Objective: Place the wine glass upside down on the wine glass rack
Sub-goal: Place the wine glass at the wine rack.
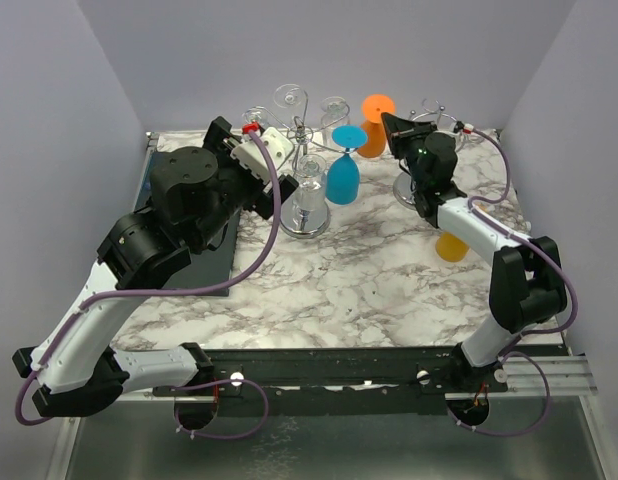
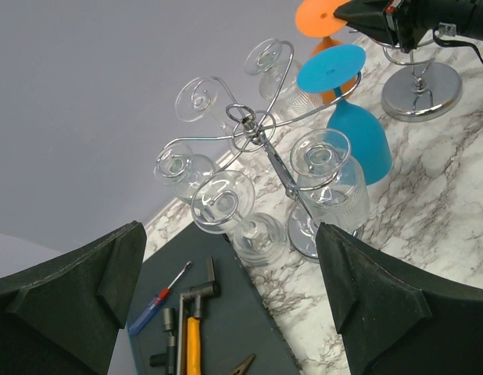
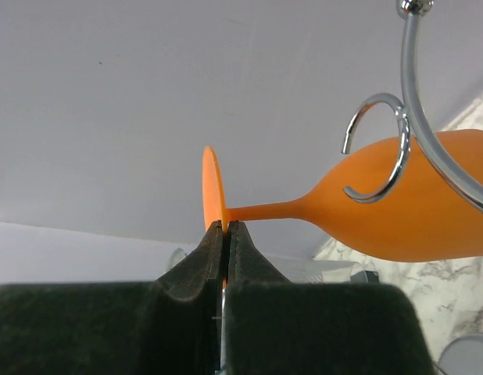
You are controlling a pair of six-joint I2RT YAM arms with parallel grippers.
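Observation:
My right gripper is shut on the rim of the foot of an orange wine glass. The glass lies sideways in the right wrist view, its bowl behind a chrome hook of the wine glass rack. I cannot tell if they touch. From above, the orange wine glass hangs foot up beside the right gripper, near the rack's chrome base. My left gripper stands open and holds nothing, above the edge of a dark mat.
A second chrome rack left of centre carries several clear glasses and a blue glass, all foot up. A dark mat with a screwdriver and other tools lies at the left. Another orange object sits by the right arm.

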